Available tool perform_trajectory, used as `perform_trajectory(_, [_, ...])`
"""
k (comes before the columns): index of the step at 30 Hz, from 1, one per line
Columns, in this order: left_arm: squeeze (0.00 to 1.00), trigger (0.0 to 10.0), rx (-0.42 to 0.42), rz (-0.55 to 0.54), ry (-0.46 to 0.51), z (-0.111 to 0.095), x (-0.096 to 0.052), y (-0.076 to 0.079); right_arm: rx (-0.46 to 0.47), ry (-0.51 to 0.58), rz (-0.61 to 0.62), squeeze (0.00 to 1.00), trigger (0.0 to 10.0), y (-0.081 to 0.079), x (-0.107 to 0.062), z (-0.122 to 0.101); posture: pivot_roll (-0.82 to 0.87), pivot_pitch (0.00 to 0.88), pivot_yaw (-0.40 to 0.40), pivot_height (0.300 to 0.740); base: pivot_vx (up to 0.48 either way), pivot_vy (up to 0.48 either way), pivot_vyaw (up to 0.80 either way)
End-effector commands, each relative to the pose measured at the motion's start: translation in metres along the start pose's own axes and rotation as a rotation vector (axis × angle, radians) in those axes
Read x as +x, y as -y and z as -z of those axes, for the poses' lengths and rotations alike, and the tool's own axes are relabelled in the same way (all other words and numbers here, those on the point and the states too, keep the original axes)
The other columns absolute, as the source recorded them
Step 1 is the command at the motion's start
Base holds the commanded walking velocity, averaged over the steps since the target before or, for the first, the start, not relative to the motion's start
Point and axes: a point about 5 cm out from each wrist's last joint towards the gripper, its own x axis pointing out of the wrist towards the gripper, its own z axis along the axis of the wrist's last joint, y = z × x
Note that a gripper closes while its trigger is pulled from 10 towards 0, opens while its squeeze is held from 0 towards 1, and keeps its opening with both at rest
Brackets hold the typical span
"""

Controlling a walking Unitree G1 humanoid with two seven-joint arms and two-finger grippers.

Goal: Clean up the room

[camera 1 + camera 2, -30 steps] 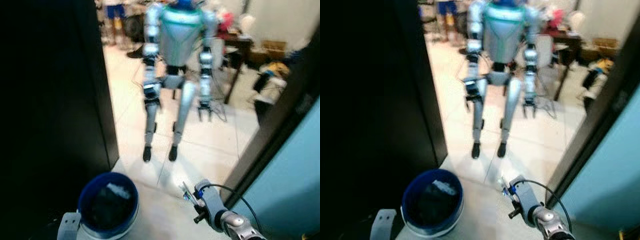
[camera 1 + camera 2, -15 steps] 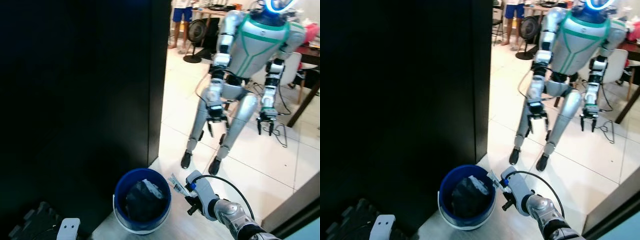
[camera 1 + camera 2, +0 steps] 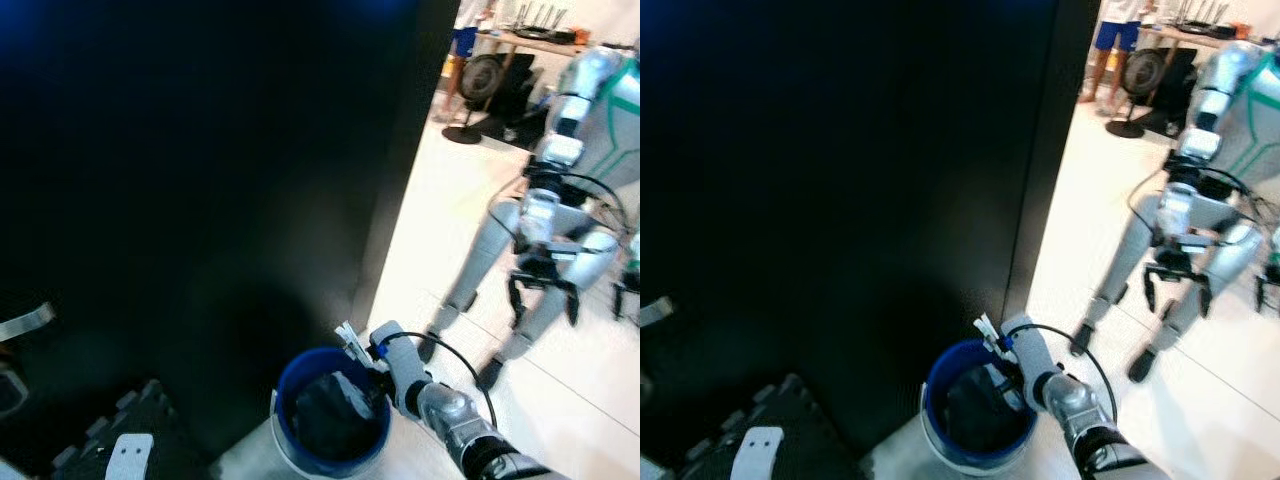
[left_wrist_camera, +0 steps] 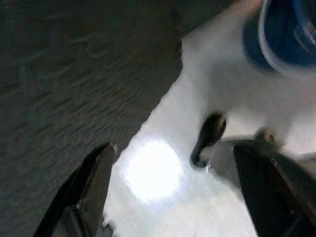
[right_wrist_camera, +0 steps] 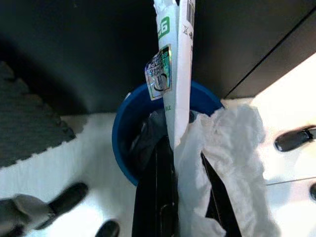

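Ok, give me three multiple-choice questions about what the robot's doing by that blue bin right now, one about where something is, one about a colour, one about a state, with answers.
1. Where is the right gripper?
A. at the rim of the round blue plastic bin
B. on the dark foam mat
C. against the other humanoid robot

2. What colour is the bag lining the bin?
A. white
B. black
C. green

3. What state is the right gripper in?
A. open and empty
B. shut on a white paper wrapper with a crumpled white tissue
C. shut on the bin's rim

Answers: 1 A, the eye views show its fingers at the bin's right edge. 2 B, the black bag shows inside the blue wall. 3 B, the right wrist view shows the white paper wrapper and crumpled white tissue between its fingers.
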Motion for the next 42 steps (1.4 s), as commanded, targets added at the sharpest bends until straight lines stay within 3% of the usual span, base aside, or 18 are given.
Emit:
perform_trajectory(1, [0.0, 10.0, -0.001, 0.003, -0.048, 0.012, -0.002, 0.001, 0.046, -0.019, 0.022, 0.0, 10.0, -0.001, -0.001, 0.007, 0.09, 0.027, -0.067, 0.74, 0.0, 0.0, 0.0])
perform_trajectory(6, [0.0, 10.0, -0.001, 0.005, -0.049, 0.013, -0.002, 0.002, 0.054, -0.045, 0.04, 0.0, 10.0, -0.001, -0.002, 0.012, 0.09, 0.024, -0.07, 0.74, 0.0, 0.0, 0.0])
perform_trajectory(9, [0.0, 10.0, -0.003, 0.012, -0.048, 0.013, -0.002, 0.003, 0.099, -0.117, 0.144, 0.0, 10.0, 0.005, -0.005, 0.024, 0.09, 0.026, -0.067, 0.74, 0.0, 0.0, 0.0])
perform_trajectory(11, [0.0, 10.0, -0.003, 0.012, -0.048, 0.013, -0.002, 0.003, 0.099, -0.117, 0.144, 0.0, 10.0, 0.005, -0.005, 0.024, 0.09, 0.026, -0.067, 0.74, 0.0, 0.0, 0.0])
perform_trajectory(13, [0.0, 10.0, -0.005, 0.015, -0.047, 0.013, -0.002, 0.003, 0.134, -0.153, 0.199, 0.0, 10.0, 0.01, -0.008, 0.03, 0.09, 0.026, -0.067, 0.74, 0.0, 0.0, 0.0])
perform_trajectory(14, [0.0, 10.0, -0.009, 0.018, -0.046, 0.014, -0.002, 0.004, 0.219, -0.186, 0.287, 0.0, 10.0, 0.018, -0.013, 0.038, 0.09, 0.026, -0.068, 0.74, 0.0, 0.0, 0.0])
perform_trajectory(16, [0.0, 10.0, -0.009, 0.018, -0.046, 0.014, -0.002, 0.004, 0.219, -0.186, 0.287, 0.0, 10.0, 0.018, -0.013, 0.038, 0.09, 0.026, -0.068, 0.74, 0.0, 0.0, 0.0])
perform_trajectory(17, [0.0, 10.0, -0.013, 0.021, -0.045, 0.014, -0.002, 0.004, 0.31, -0.208, 0.356, 0.0, 10.0, 0.026, -0.018, 0.045, 0.08, 0.026, -0.068, 0.74, 0.0, 0.0, 0.0])
perform_trajectory(18, [0.0, 10.0, -0.013, 0.021, -0.045, 0.014, -0.002, 0.004, 0.31, -0.208, 0.356, 0.0, 10.0, 0.026, -0.018, 0.045, 0.08, 0.026, -0.068, 0.74, 0.0, 0.0, 0.0])
perform_trajectory(19, [0.0, 10.0, -0.016, 0.024, -0.046, 0.014, -0.002, 0.004, 0.373, -0.209, 0.393, 0.0, 10.0, 0.031, -0.022, 0.048, 0.08, 0.029, -0.068, 0.74, 0.0, 0.0, 0.0])
perform_trajectory(24, [0.0, 10.0, -0.018, 0.029, -0.047, 0.015, -0.002, 0.005, 0.426, -0.2, 0.454, 0.0, 10.0, 0.04, -0.027, 0.051, 0.07, 0.031, -0.071, 0.74, 0.0, 0.0, 0.0])
perform_trajectory(26, [0.0, 10.0, -0.02, 0.032, -0.047, 0.015, -0.002, 0.006, 0.459, -0.143, 0.49, 0.0, 10.0, 0.047, -0.029, 0.046, 0.07, 0.031, -0.071, 0.74, 0.0, 0.0, 0.0])
perform_trajectory(36, [0.0, 10.0, -0.014, 0.037, -0.047, 0.014, -0.002, 0.005, 0.49, -0.106, 0.473, 0.0, 10.0, 0.041, -0.023, 0.039, 0.08, 0.031, -0.069, 0.74, 0.0, 0.0, 0.0])
perform_trajectory(38, [0.0, 10.0, -0.01, 0.037, -0.047, 0.014, -0.002, 0.005, 0.602, 0.007, 0.428, 0.0, 10.0, 0.039, -0.018, 0.027, 0.08, 0.027, -0.069, 0.74, 0.0, 0.0, 0.0])
perform_trajectory(41, [0.0, 10.0, -0.01, 0.037, -0.047, 0.014, -0.002, 0.005, 0.602, 0.007, 0.428, 0.0, 10.0, 0.039, -0.018, 0.027, 0.08, 0.027, -0.069, 0.74, 0.0, 0.0, 0.0])
perform_trajectory(42, [0.0, 10.0, -0.01, 0.036, -0.047, 0.015, -0.002, 0.005, 0.489, -0.045, 0.38, 0.0, 10.0, 0.032, -0.015, 0.027, 0.08, 0.027, -0.069, 0.74, 0.0, 0.0, 0.0])
